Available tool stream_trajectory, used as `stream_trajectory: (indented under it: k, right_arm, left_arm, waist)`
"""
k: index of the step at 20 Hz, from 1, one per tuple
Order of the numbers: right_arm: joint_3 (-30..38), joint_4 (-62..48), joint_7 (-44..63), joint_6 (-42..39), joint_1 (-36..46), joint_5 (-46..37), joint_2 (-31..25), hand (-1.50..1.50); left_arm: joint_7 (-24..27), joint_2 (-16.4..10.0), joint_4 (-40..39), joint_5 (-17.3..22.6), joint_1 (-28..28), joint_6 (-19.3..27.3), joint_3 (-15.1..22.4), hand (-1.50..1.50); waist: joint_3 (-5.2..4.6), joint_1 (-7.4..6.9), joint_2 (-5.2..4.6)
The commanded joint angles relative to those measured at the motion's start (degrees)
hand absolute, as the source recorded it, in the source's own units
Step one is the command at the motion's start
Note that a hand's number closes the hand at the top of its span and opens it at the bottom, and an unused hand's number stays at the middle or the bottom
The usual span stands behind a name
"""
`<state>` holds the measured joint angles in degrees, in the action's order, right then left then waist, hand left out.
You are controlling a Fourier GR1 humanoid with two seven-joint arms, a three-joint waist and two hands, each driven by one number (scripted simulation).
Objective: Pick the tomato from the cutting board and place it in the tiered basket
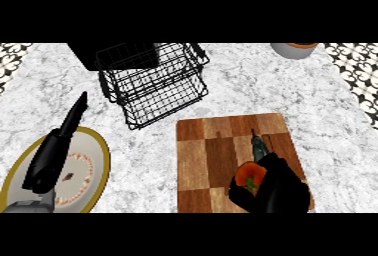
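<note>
An orange-red tomato (249,174) lies on the near part of the checkered wooden cutting board (214,150). My right hand (279,189) is curled round it from the right and from below, hiding much of it. The black wire tiered basket (153,82) stands at the back, left of the board, with nothing visible inside. My left hand (53,155) hangs over a plate at the left, fingers straight and pointing away toward the back, holding nothing.
A gold-rimmed white plate (100,155) lies at the near left under my left hand. A grey pot (294,49) with an orange top stands at the back right. A black box (92,56) sits behind the basket. Marble counter (310,95) surrounds the board.
</note>
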<state>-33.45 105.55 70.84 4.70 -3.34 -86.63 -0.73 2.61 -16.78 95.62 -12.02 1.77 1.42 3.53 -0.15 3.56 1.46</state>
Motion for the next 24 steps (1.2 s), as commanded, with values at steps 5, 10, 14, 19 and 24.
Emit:
stream_trajectory:
  k: [5, 10, 14, 19, 24]
  right_arm:
    - [-11.12, 17.42, 14.36, -9.70, 1.40, -11.38, 0.69, 1.50]
    - [-12.68, 20.66, 14.37, -12.40, 7.52, -14.50, 0.69, 1.50]
    - [-9.22, 20.43, 14.37, -15.97, 15.47, -13.71, 0.69, 1.50]
    - [-2.99, 16.44, 14.38, -15.43, 22.16, -8.23, 0.69, 1.50]
    - [3.83, 11.99, 14.38, -15.16, 30.38, -4.13, 0.70, 1.50]
  left_arm:
    - [0.49, 0.67, -0.95, -0.75, 0.78, 0.05, 0.81, 0.00]
    - [0.25, 0.11, -0.27, -0.37, 1.27, -1.60, 1.45, 0.00]
    - [1.54, 0.12, -1.28, -0.67, 2.94, -1.56, 1.28, 0.00]
    - [-0.31, 0.27, 0.18, -0.60, 4.62, -2.37, 2.08, 0.00]
    - [-0.96, 1.21, -0.45, -0.82, 6.35, -2.82, 3.40, 0.00]
  waist:
    - [-0.23, -1.45, -0.61]
    - [-0.23, -3.25, -0.99]
    - [-0.25, -4.40, -1.55]
    - [-0.15, -6.15, -1.88]
    - [-0.19, -7.40, -2.21]
